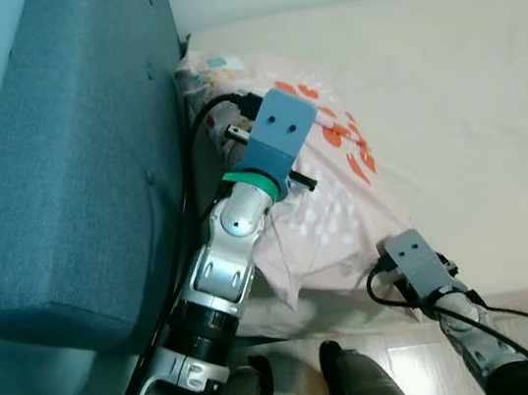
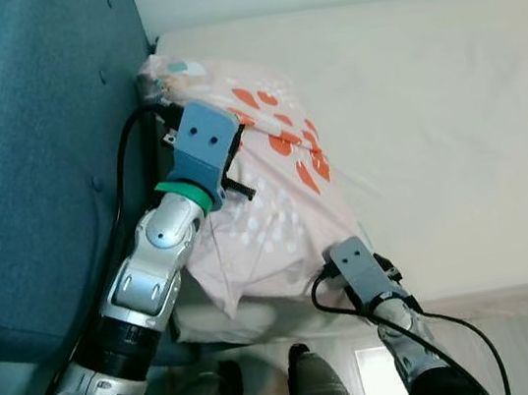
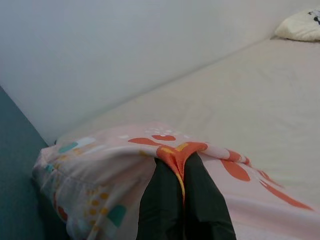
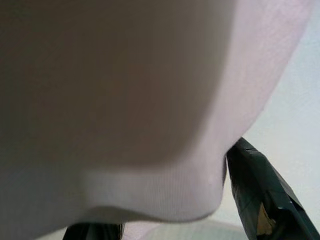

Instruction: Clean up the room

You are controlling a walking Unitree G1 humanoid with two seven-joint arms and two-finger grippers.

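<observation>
head eyes downward, wrist cameras close

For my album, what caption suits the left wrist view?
Left hand pinching a fold of the pink patterned pillow on the cream bed.

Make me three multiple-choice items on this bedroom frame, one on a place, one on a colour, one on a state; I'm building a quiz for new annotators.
1. Where does the pillow lie?
A. on the floor
B. on the mattress, against the headboard
C. on a chair

2. What colour is the headboard?
A. blue-grey
B. red
C. white

3. What is the left gripper doing?
A. hanging open above the bed
B. holding a cable
C. shut on a fold of the pillow's patterned cover

Answers:
1. B, since the head views show the pillow at the mattress corner beside the upholstered panel.
2. A, as the padded panel is blue-grey in both head views.
3. C, as the left wrist view shows orange fabric pinched between the two black fingers.

The right gripper sits at the pillow's lower edge.
</observation>
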